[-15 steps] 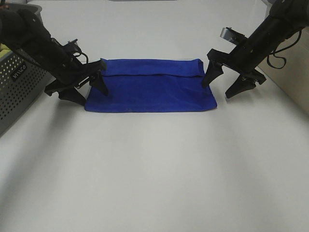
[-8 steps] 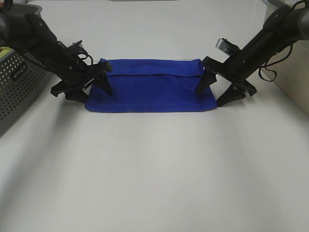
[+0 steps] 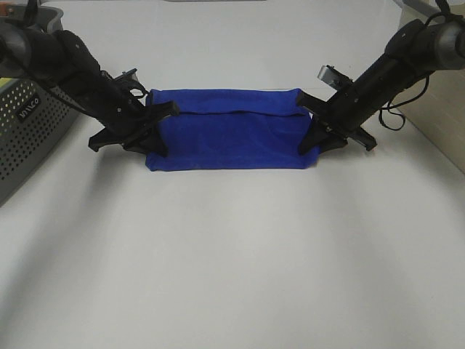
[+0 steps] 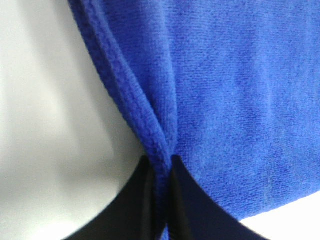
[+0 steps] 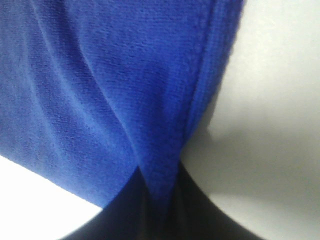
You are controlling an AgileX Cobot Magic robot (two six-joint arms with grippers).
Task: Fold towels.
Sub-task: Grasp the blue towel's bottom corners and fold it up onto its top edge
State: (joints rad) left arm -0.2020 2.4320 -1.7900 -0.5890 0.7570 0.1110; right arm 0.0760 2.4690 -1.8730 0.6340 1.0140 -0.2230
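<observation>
Both short ends of the deep royal-blue plush rectangular towel (image 3: 232, 134) were taken. The black left pincer (image 3: 150, 138) was clamped narrow on its left edge and the black right pincer (image 3: 320, 138) on its right edge. The towel lay on the smooth white counter (image 3: 232, 262) in the upper middle of the high view, with its long axis running left to right between the two arms. Neither arm was nearer than the other — each had its own end, and the cloth extended inward from each pincer toward the frame's centre.

A folded-over flap ran along the towel's upper edge as a raised, slightly wavy band. In the left wrist view the corded, stitched hem was drawn down into a pleat and pinched between two dark fingers (image 4: 145, 200), and the pile beside it looked fine and looped. The right wrist view was softer, yet a gathered fold of the same cloth ran into the tips there too.

Judging from these grips, the coming fold would need both ends raised level and together, since the limp fabric would probably sag in the middle.

A grey perforated plastic basket (image 3: 29, 123) stood at the far left, well apart.
</observation>
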